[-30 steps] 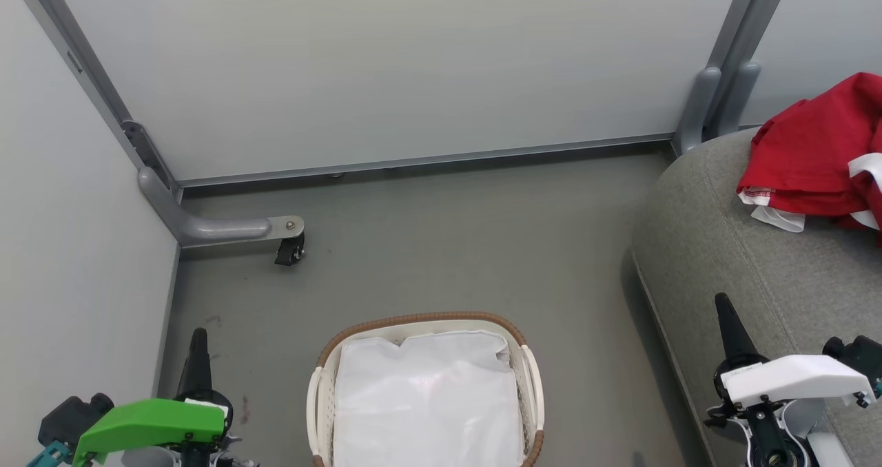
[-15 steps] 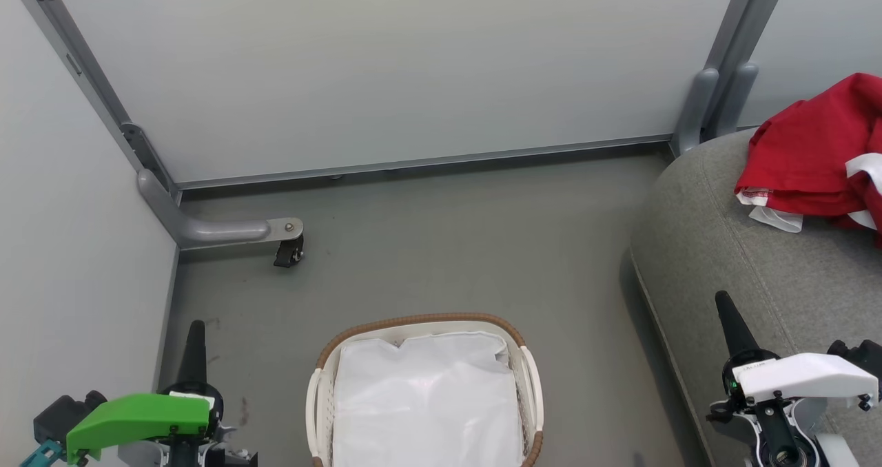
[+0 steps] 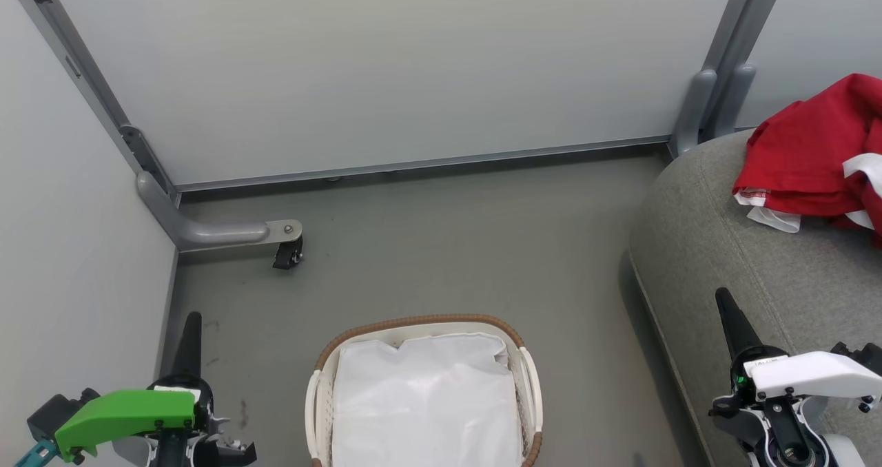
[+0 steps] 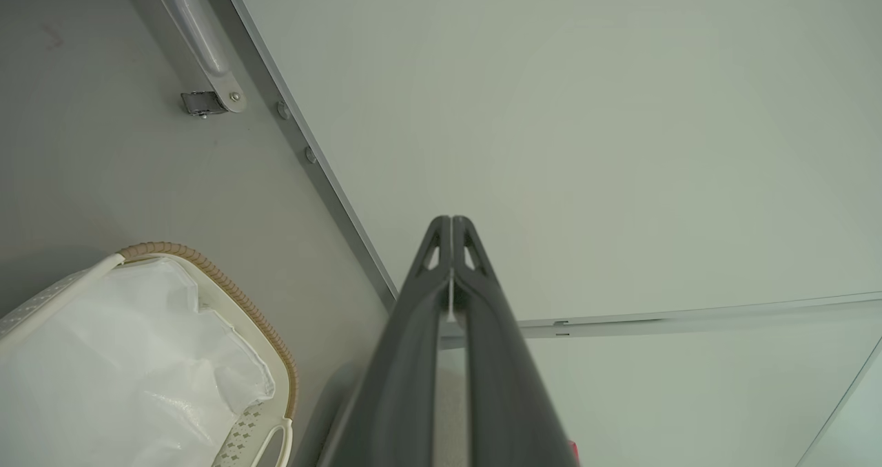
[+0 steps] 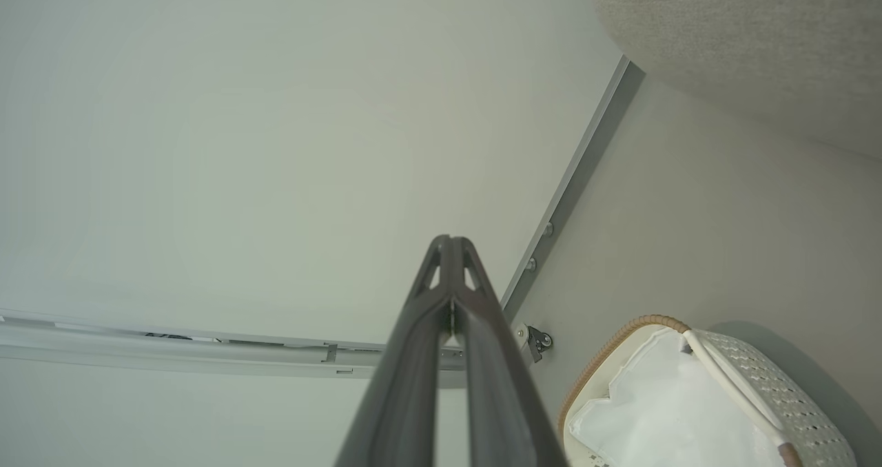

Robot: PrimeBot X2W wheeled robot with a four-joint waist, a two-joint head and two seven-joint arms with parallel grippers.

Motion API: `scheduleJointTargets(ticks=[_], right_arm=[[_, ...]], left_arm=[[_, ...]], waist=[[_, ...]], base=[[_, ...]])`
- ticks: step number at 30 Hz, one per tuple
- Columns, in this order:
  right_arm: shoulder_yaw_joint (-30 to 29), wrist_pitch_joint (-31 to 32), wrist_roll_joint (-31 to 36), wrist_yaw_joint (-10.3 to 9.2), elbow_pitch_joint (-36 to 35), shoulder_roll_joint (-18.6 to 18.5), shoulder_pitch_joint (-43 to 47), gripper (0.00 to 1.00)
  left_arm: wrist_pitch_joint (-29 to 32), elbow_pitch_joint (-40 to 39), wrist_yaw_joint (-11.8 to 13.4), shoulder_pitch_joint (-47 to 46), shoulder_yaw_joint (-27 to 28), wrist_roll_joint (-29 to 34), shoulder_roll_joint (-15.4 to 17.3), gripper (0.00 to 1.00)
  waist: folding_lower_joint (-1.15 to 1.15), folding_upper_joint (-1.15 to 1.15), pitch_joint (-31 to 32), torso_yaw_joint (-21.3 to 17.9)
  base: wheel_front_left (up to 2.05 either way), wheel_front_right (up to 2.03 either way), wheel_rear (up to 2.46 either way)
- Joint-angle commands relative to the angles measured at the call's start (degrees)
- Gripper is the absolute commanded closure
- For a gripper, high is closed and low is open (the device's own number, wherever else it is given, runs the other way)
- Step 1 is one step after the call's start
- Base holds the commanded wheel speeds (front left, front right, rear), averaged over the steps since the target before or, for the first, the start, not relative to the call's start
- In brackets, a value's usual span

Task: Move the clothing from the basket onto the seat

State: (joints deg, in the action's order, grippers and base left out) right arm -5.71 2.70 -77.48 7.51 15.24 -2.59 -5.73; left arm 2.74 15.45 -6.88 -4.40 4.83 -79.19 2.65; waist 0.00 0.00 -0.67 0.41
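The white basket [image 3: 320, 398] with its brown woven rim stands on the floor at the bottom centre, and only its white liner shows inside. It also appears as the basket [image 4: 227, 295] and the basket [image 5: 758, 377] in the wrist views. A red and white piece of clothing [image 3: 813, 153] lies crumpled on the grey seat [image 3: 716, 246] at the right. My left gripper [image 3: 191, 319] is shut and empty at the lower left, beside the basket. My right gripper [image 3: 723, 298] is shut and empty over the seat's front edge. In the wrist views the left gripper [image 4: 451, 220] and right gripper [image 5: 449, 240] point at the wall panels.
Pale partition panels close the space behind and to the left. A grey metal foot with a black caster [image 3: 288, 252] juts onto the floor at the back left. Another grey post [image 3: 713, 102] stands behind the seat. Grey floor [image 3: 448, 246] lies open between basket and wall.
Both arms have tilted up very slightly, the left one sliding a little leftward. The basket, the seat and the clothing stay where they were.
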Motion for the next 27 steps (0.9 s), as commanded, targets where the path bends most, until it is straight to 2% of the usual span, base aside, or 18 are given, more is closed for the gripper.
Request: scheduleJointTargets(ticks=[1, 27], right_arm=[[-0.3, 0.5, -1.3, -0.02, -0.5, -0.3, -0.7, 1.0], [-0.8, 3.4, -12.4, -0.03, -1.2, -0.4, -0.7, 1.0]], left_arm=[[0.3, -0.5, -0.3, -1.3, 0.3, -1.3, 0.3, 1.0], [3.2, -1.4, -0.7, -2.1, 1.6, -11.0, 0.4, 1.0]], waist=[[0.0, 0.0, 0.0, 0.0], [0.0, 0.0, 0.4, -0.3]], base=[[0.0, 0.0, 0.0], [0.0, 0.0, 0.0]])
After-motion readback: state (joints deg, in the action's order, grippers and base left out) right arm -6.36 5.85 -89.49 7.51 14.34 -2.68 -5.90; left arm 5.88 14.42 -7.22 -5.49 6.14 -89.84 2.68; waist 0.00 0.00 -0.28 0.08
